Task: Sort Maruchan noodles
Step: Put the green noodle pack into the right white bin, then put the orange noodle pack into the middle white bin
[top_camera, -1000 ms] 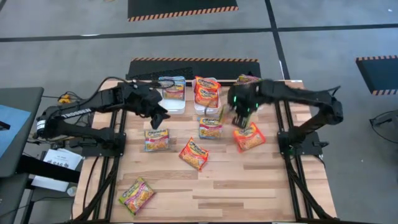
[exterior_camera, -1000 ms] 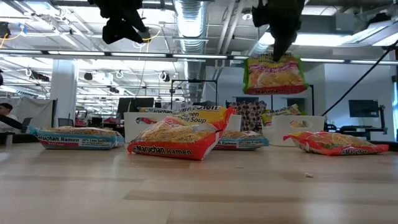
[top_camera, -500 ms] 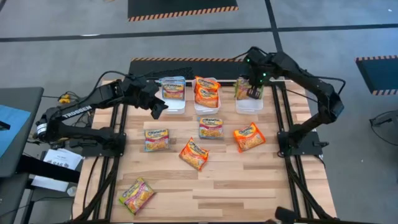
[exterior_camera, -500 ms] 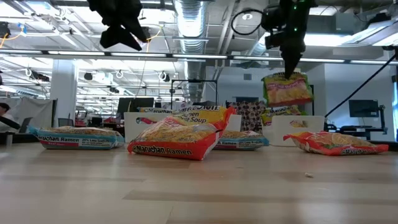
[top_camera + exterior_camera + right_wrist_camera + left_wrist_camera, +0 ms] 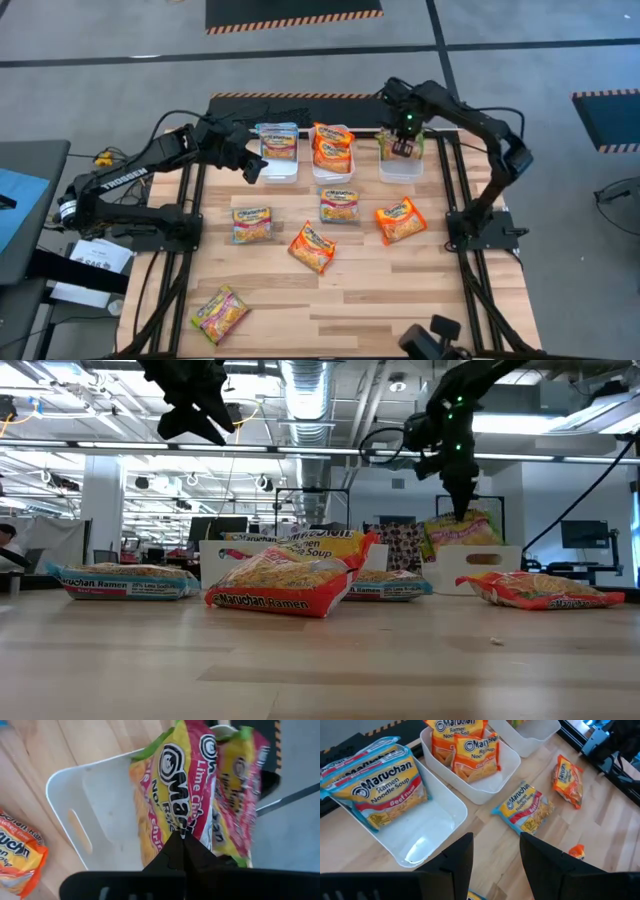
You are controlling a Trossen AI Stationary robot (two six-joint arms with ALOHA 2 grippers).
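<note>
right gripper [image 5: 183,838]: pinched shut on edge of green-pink packet [image 5: 177,795], over the right bin [image 5: 400,166]
packet: hangs limp; light, crinkly, slippery film, brittle noodle block; grip the seam
left gripper [image 5: 495,851]: jaws apart, empty, above left bin [image 5: 440,827]
table [image 5: 400,290]: five packets loose

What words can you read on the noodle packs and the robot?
"Maruchan Ramen Noodle Soup Beef Flavor": blue-edged packet in the left bin.
"Maruchan Ramen": red packet in front, low view.
"Lime Chi...", cut off: green-pink packet pinched in the right hand.
"TROSSEN": left arm.
Other packets: some also "Maruchan Ramen Noodle Soup", the rest too small or blurred.
</note>
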